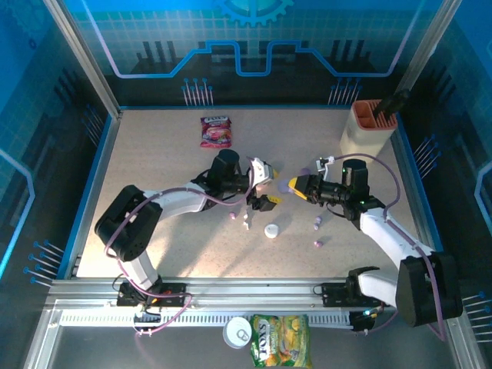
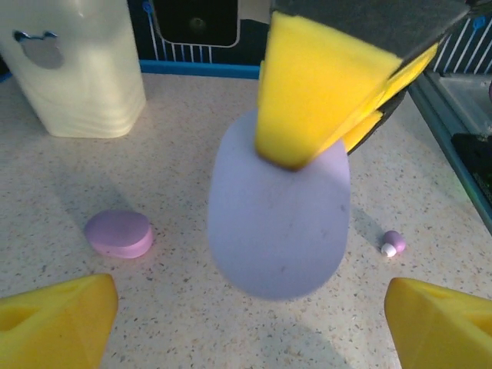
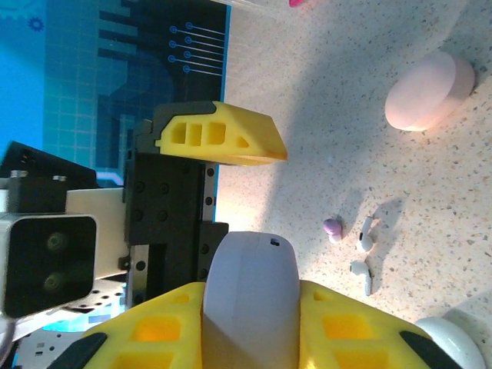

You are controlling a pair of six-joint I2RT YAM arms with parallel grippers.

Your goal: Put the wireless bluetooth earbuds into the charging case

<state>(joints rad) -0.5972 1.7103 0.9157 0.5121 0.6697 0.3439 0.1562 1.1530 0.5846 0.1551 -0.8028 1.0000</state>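
Lilac charging case (image 2: 278, 223), light, slick: right claw (image 3: 250, 307) is clenching its end; left claw (image 2: 246, 327) is gaping before it

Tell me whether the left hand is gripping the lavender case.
No, the left hand stands wide open, clear of the lavender case, which the right hand pinches.

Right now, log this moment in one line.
left gripper: open | right gripper: shut on lavender case | earbuds: loose on table
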